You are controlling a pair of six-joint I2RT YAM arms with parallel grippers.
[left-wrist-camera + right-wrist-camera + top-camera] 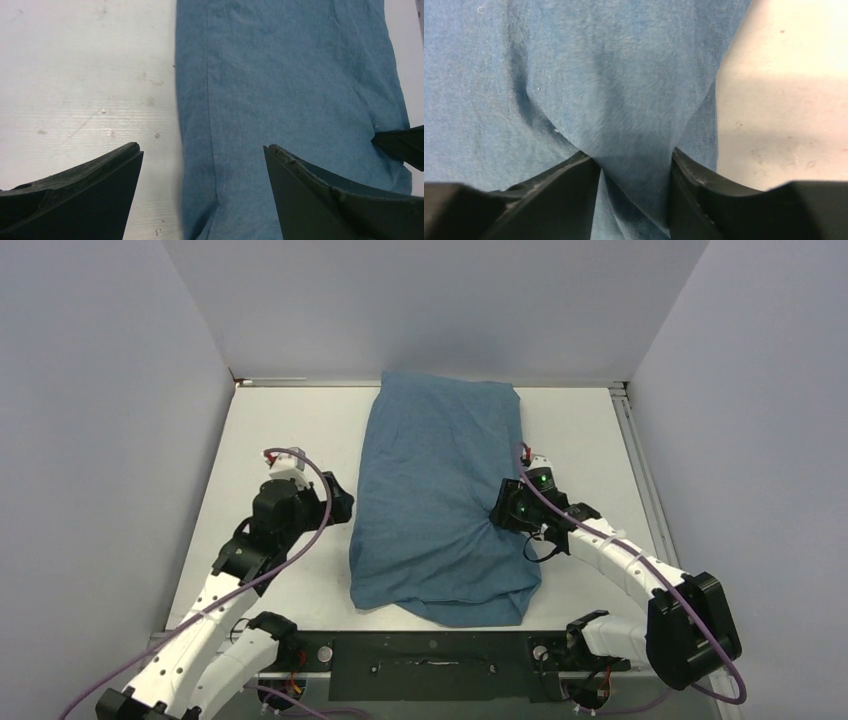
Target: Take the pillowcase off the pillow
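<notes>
The slate-blue pillowcase (pixel 440 500) lies lengthwise down the middle of the white table (pixel 270 430), plump and wrinkled; the pillow is hidden inside it. My left gripper (pixel 345 502) is open at the pillowcase's left edge; in the left wrist view (pixel 201 146) its jaws straddle that edge of the cloth (pixel 290 75), one finger over bare table. My right gripper (pixel 503 513) is at the right edge, partly open around a bunched fold of the pillowcase (pixel 574 75), and the cloth puckers toward it. In the right wrist view (pixel 631 154) the fold fills the gap between the jaws.
Grey walls enclose the table on the left, back and right. A black strip (pixel 430 665) runs along the near edge between the arm bases. The right gripper's fingertip (pixel 400 145) shows in the left wrist view at the cloth's far side.
</notes>
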